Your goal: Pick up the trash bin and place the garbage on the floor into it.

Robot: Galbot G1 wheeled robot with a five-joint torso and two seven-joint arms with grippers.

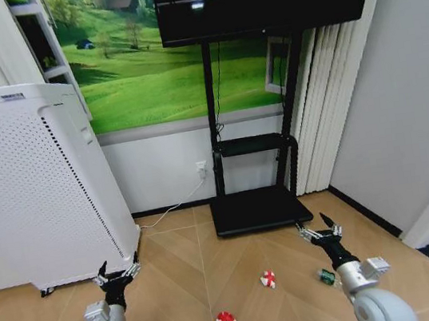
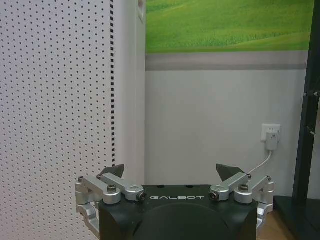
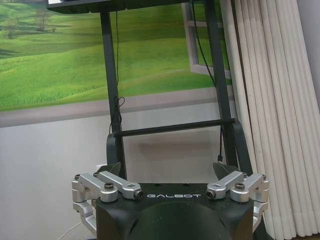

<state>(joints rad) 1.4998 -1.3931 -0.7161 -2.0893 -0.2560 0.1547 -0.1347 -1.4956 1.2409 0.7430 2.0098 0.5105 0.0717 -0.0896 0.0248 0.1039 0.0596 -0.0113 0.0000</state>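
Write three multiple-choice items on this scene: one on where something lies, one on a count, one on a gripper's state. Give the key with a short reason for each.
1. Where does the small bottle lie?
A. on the floor beside the right gripper
B. on the TV stand's base
C. on top of the white perforated appliance

2. How many red-and-white wads lie on the floor?
A. one
B. two
C. four

3. How do the left gripper's fingers stand?
A. shut on a wad
B. shut on nothing
C. open, holding nothing

Key: 1 A, the head view shows it on the parquet close to that gripper. 2 B, one wad and another wad. 3 C, the left wrist view shows the fingertips spread with bare wall between.
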